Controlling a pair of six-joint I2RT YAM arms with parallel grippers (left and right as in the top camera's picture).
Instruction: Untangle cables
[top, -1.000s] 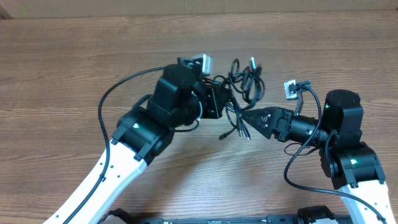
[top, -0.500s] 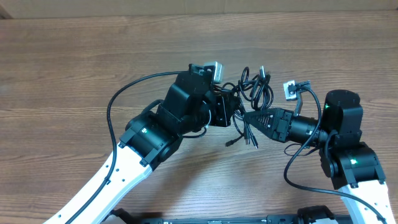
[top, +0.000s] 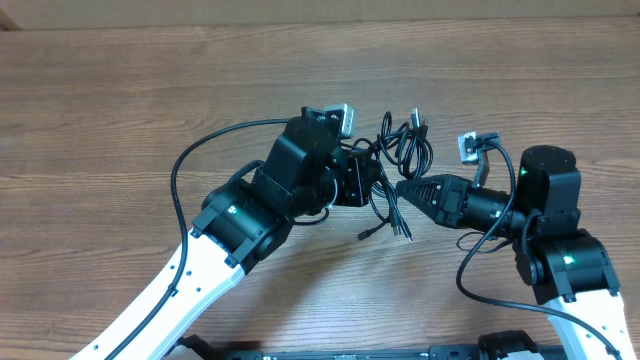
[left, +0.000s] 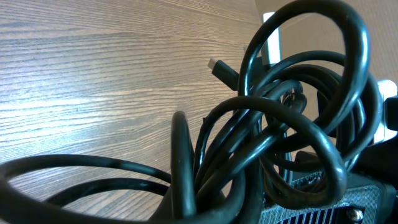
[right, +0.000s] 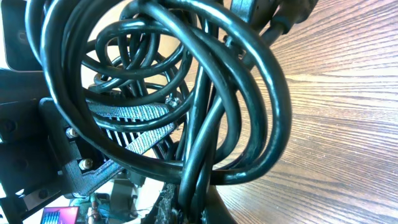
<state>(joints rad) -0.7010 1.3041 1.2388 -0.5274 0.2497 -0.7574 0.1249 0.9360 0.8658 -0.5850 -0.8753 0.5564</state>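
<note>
Since a second ago the left arm (top: 240, 215) has swung toward the right of the overhead frame, carrying the cables (top: 408, 150) with it. The right pincer (top: 400, 188) has gone from wide open to shut on the bundle.

Nearest, at the bottom of the frame, both arms rise from the lower edge, the right arm (top: 560, 250) in the lower right corner. Bare wood lies between them. Just above that gap, three loose ends (top: 385, 222) trail down from the knot.

At centre the two pincers meet tip to tip. The left pincer (top: 368, 182) is clamped shut on the cables, and the right one pinches them from the other side. Both wrist views are filled with black loops (left: 292, 124) (right: 186, 93) right against the fingers. The left wrist view also shows one plug (left: 221, 67) sticking out over the wood.

Beyond the pincers the looped bundle spreads toward upper centre. The table (top: 120, 100) is open wood across the whole left half and the upper right. Its far edge runs along the top of the frame, well apart from the cables.
</note>
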